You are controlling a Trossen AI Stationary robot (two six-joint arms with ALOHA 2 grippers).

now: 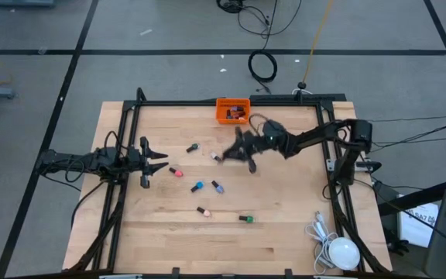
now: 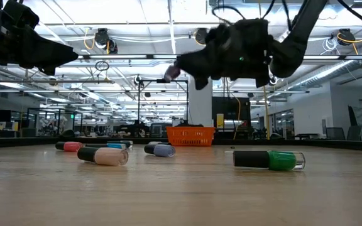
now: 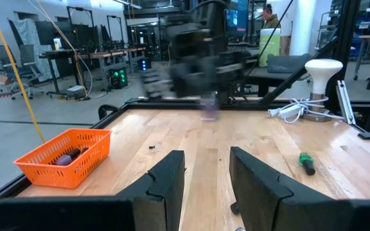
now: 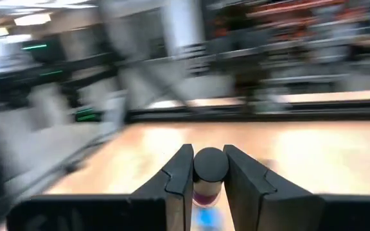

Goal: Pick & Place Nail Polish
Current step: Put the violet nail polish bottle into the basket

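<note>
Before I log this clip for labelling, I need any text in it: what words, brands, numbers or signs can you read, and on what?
None can be read.
Nail polish bottles on the table: any label print is too small to read.
Orange basket: no lettering shows.
Bottle in the right gripper: dark cap faces the camera, no print visible.
Room screens and signs behind the table: blurred, unreadable.

Table (image 1: 285, 232): pale wood planks, smooth matt finish. Orange bin (image 3: 66, 157): plastic mesh. Green nail polish bottle (image 2: 270, 160): glossy, matt dark cap. Gripper fingers (image 3: 166, 186): matt black.
</note>
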